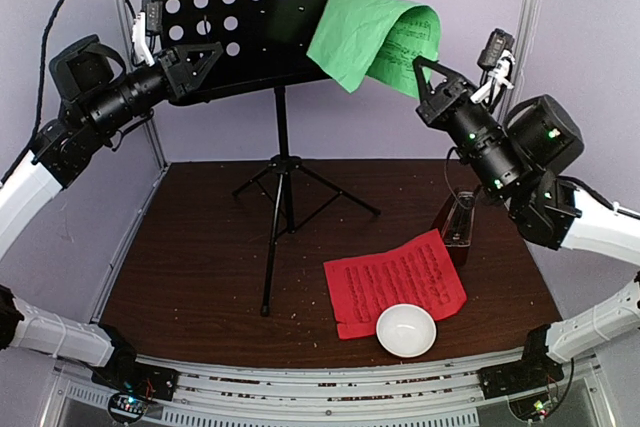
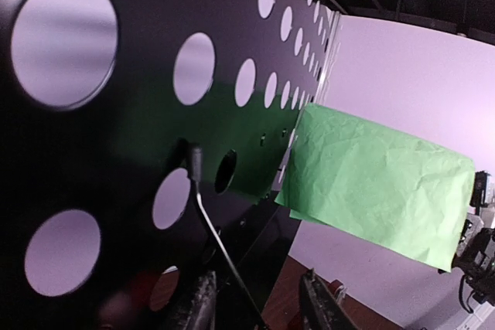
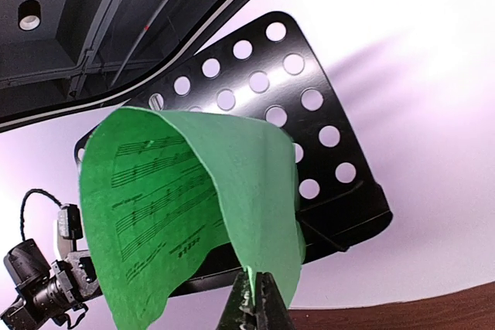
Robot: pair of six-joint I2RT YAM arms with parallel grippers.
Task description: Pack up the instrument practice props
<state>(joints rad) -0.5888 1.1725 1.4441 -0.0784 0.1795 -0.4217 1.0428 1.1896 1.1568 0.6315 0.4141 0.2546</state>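
Observation:
The black perforated music stand (image 1: 250, 7) stands on its tripod at the table's back; it also shows in the left wrist view (image 2: 116, 152) and the right wrist view (image 3: 309, 121). My right gripper (image 1: 422, 65) (image 3: 251, 299) is shut on the lower edge of the green music sheet (image 1: 365, 37) (image 3: 193, 191), which curls off the stand's right side. My left gripper (image 1: 205, 55) (image 2: 263, 307) is open, its jaws on either side of the stand's lower left ledge and wire retainer. The red music sheet (image 1: 395, 282) lies flat on the table. The red-brown metronome (image 1: 458, 227) stands behind it, partly hidden by my right arm.
A white bowl (image 1: 406, 330) sits on the red sheet's near edge. The stand's tripod legs (image 1: 285, 192) spread over the table's middle. Lilac walls and metal frame posts (image 1: 155, 147) close in the back and sides. Crumbs speckle the brown tabletop (image 1: 200, 267).

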